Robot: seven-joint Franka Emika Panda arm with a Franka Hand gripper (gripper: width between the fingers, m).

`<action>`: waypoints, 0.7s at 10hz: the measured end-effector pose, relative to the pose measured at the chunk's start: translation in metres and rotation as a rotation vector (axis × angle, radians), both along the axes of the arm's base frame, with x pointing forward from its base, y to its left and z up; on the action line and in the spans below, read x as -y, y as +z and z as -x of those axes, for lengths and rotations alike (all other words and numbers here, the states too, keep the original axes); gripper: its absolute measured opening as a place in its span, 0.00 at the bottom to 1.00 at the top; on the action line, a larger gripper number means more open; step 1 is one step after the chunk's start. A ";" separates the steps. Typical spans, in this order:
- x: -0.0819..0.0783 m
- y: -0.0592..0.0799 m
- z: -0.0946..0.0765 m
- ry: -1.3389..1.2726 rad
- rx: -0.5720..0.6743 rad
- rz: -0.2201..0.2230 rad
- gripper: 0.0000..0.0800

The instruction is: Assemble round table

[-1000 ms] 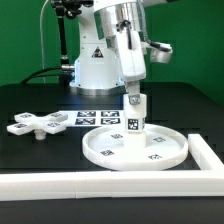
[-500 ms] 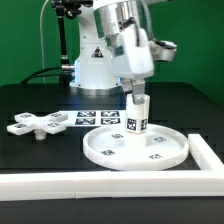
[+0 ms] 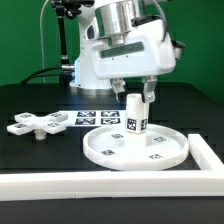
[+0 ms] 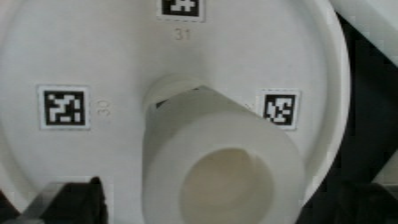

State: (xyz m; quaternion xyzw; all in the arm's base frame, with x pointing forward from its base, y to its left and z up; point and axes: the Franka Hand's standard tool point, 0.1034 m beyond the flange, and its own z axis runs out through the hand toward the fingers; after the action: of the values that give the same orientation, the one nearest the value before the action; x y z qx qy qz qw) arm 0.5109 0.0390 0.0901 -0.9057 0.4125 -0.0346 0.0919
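Claw [image 3: 135, 96] of a single robot arm hangs wide open over the short post [image 3: 134, 118], its two fingers standing either side of the post's top and, as far as the exterior view shows, clear of it. The post stands upright at the middle of the large round disc [image 3: 100, 150], which lies flat on the black worktop [image 3: 40, 165]. The post's long axis runs straight up toward the claw, so a grip would likely need only a short drop and a squeeze. The wrist view looks down the post [image 4: 214, 150] onto the disc [image 4: 107, 50] around its foot; whether the post is fully seated cannot be told. The small cross-shaped piece [image 3: 35, 124] lies loose on the worktop, well apart toward the exterior view's left, probably the part left to fit.
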 end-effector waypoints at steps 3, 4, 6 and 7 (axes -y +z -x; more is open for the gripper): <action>-0.008 0.003 -0.004 0.453 0.034 0.076 0.81; -0.014 0.006 -0.007 0.601 0.023 0.069 0.81; -0.015 0.008 -0.009 0.752 0.034 0.072 0.81; -0.014 0.008 -0.008 0.864 0.049 0.085 0.81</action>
State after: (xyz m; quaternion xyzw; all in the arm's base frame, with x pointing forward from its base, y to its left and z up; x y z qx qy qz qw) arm 0.5194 0.0529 0.0981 -0.9970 -0.0085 -0.0315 0.0703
